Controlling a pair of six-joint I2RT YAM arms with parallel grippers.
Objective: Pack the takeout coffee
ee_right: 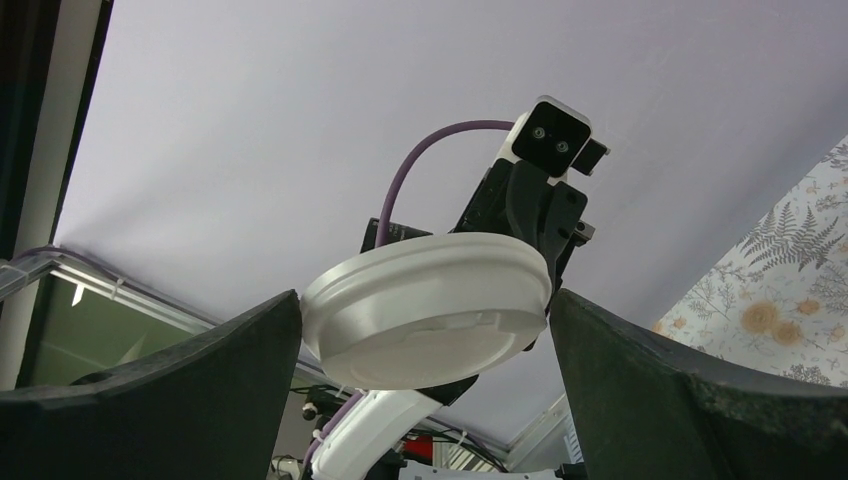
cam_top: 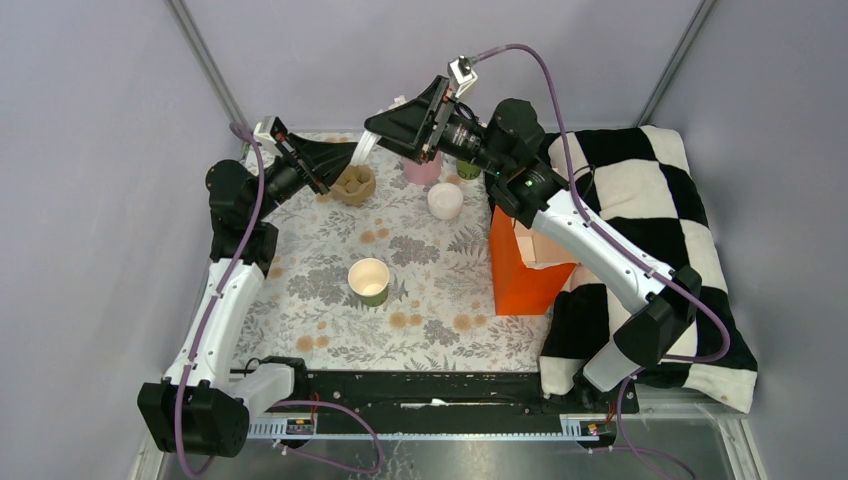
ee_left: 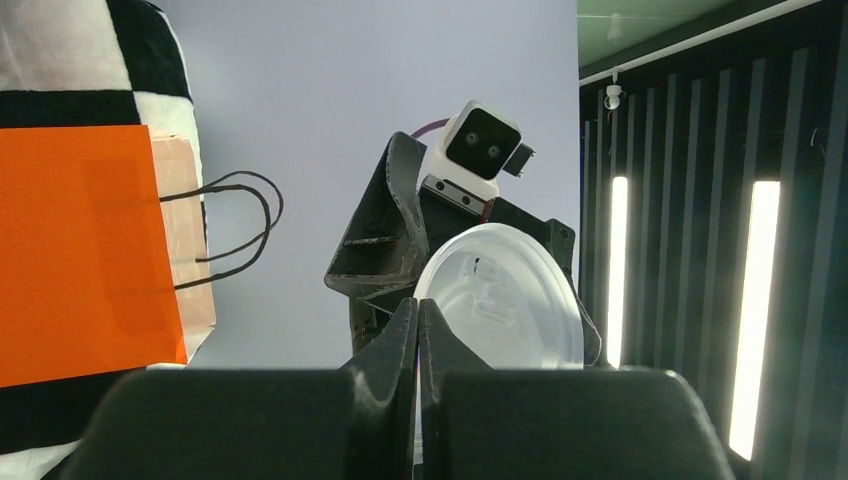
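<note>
Left wrist view: left gripper (ee_left: pixel 417 312) pinches lid (ee_left: pixel 505 300), edge hidden; right gripper (ee_right: pixel 425 300) gapes.

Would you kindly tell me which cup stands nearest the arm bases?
The green-sided paper cup with the cream-white inside, standing alone in the middle; the pink cup and the other green cup stand far back.

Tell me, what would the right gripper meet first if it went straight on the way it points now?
The white lid: it sits between the open fingers of the right gripper, pinched at its rim by the left gripper. Depth is unclear.
</note>
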